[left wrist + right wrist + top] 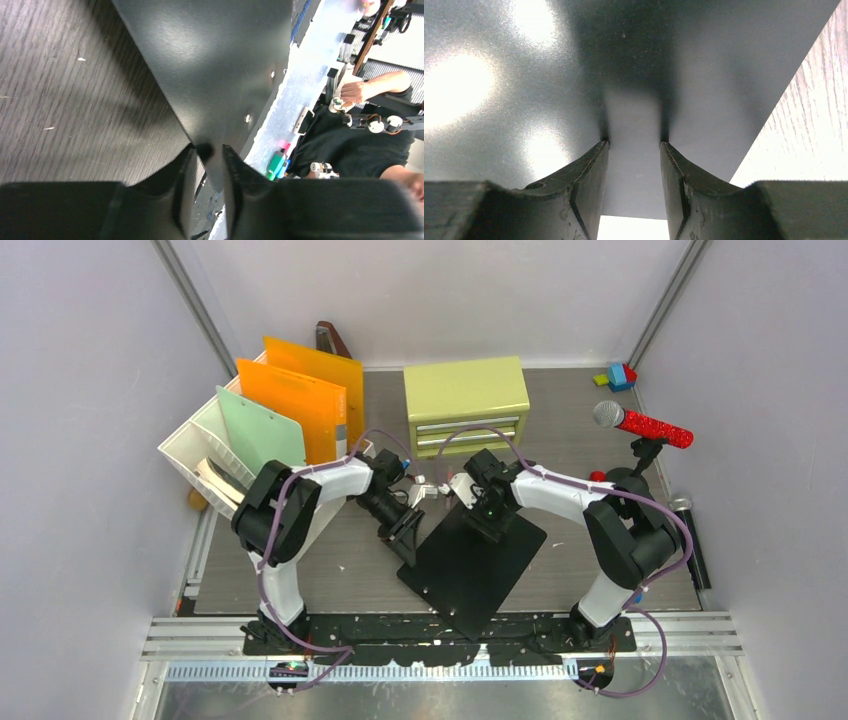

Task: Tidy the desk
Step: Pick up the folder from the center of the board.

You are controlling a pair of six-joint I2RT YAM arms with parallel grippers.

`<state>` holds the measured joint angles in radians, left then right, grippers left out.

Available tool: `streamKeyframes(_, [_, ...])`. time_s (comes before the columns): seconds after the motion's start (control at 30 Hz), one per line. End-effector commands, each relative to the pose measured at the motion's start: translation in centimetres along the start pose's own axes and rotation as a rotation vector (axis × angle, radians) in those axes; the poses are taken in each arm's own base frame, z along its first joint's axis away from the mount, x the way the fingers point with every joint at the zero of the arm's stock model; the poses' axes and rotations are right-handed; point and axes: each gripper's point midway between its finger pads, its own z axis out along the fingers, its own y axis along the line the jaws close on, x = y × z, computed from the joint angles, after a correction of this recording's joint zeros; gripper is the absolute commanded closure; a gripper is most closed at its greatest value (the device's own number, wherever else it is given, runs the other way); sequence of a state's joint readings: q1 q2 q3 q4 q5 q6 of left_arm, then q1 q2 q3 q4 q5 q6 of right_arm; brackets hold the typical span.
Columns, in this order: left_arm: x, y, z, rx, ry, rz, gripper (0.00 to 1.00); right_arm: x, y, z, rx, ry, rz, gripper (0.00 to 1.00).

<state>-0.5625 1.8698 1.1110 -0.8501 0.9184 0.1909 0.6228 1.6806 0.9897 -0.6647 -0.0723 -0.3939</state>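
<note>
A flat black board [470,565] lies slanted in the middle of the dark wood-grain desk [330,575]. My left gripper [405,530] is at the board's left corner. In the left wrist view the gripper [210,150] is closing on that corner of the board [215,60], which is lifted off the desk [60,100]. My right gripper [490,520] is over the board's far end. In the right wrist view it [633,142] is open, with both fingertips [601,145] on the board's surface [524,75] and nothing between them.
A yellow-green drawer cabinet [465,400] stands at the back centre. A white file rack [195,455] with orange and green folders [300,405] is at the back left. A red microphone [645,425] on a stand and toy blocks [618,375] are at the right.
</note>
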Motion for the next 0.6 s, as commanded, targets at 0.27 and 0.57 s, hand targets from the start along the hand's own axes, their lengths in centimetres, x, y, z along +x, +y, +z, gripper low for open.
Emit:
streamKeyframes(0.27, [-1.5, -1.2, -0.1, 0.055, -0.013, 0.041, 1.0, -0.3, -0.4, 0.1, 0.029, -0.021, -0.011, 0.47])
streamKeyframes(0.57, [-1.0, -2.4, -1.3, 0.043, 0.016, 0.035, 1.0, -2.8, 0.6, -7.1, 0.008, -0.197, -0.098, 0.3])
